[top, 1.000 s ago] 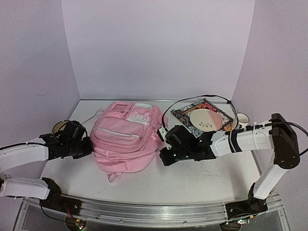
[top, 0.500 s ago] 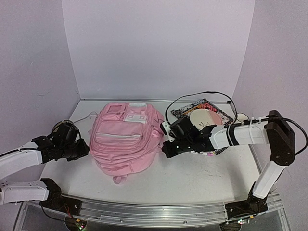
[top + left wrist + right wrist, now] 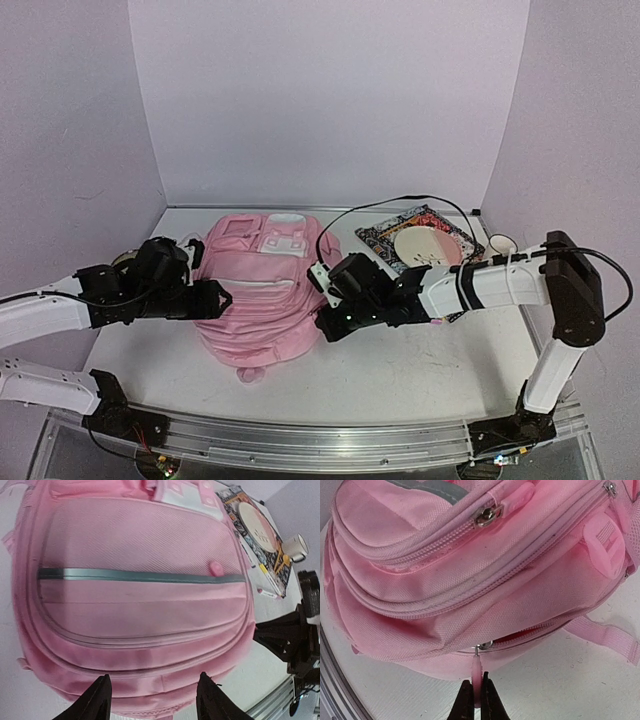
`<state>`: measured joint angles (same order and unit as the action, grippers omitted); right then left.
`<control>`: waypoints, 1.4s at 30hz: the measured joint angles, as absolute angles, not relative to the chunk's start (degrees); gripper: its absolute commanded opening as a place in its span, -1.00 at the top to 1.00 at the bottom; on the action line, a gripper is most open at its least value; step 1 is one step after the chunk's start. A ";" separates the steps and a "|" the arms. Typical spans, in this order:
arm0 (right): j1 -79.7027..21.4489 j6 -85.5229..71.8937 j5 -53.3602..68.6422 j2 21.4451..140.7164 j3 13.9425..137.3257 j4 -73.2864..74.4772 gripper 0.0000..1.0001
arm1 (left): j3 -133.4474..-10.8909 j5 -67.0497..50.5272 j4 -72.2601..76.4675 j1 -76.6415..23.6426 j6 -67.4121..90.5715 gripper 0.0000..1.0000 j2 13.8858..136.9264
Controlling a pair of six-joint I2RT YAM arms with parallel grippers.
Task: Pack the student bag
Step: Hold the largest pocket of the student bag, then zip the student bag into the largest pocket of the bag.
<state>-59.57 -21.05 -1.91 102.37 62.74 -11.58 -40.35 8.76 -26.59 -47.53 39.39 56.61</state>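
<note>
The student bag, a big pink backpack, lies flat in the middle of the table. My left gripper hovers at its left side. In the left wrist view the left gripper stands open over the bag's lower edge, gripping nothing. My right gripper is at the bag's near right edge. The right gripper is shut on a pink zipper pull of the bag's bottom seam. The zip gapes a little to the right of the slider.
A patterned book with a pale plate on it lies at the back right, beside a white mug. Pens lie by the book. A black cable loops over the bag's right side.
My left gripper has opened and moved right, over the bag's left side. The right gripper has slid left along the bag's near edge, still shut on the zipper pull.
</note>
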 measured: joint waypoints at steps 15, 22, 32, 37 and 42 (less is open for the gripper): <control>-59.55 -22.24 -1.83 102.37 62.74 -11.55 1.00 | -55.22 22.11 -23.68 -70.03 31.61 -0.28 80.85; -59.52 -22.91 -0.86 102.37 62.74 -11.75 1.00 | -57.28 27.68 -21.77 -72.12 26.49 -0.27 88.16; -58.68 -24.28 1.79 102.37 62.31 -12.47 1.00 | -57.25 32.51 -17.48 -72.26 21.40 0.48 93.27; -57.95 -24.68 2.61 102.32 61.58 -13.37 1.00 | -56.49 33.23 -16.09 -72.34 20.59 0.98 94.08; -56.12 -24.71 3.80 101.56 60.16 -13.83 1.00 | -54.49 33.02 -14.23 -72.33 20.50 1.00 93.13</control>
<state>-56.12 -24.71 3.80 101.56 60.16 -13.83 -54.49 33.02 -14.23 -72.33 20.50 93.13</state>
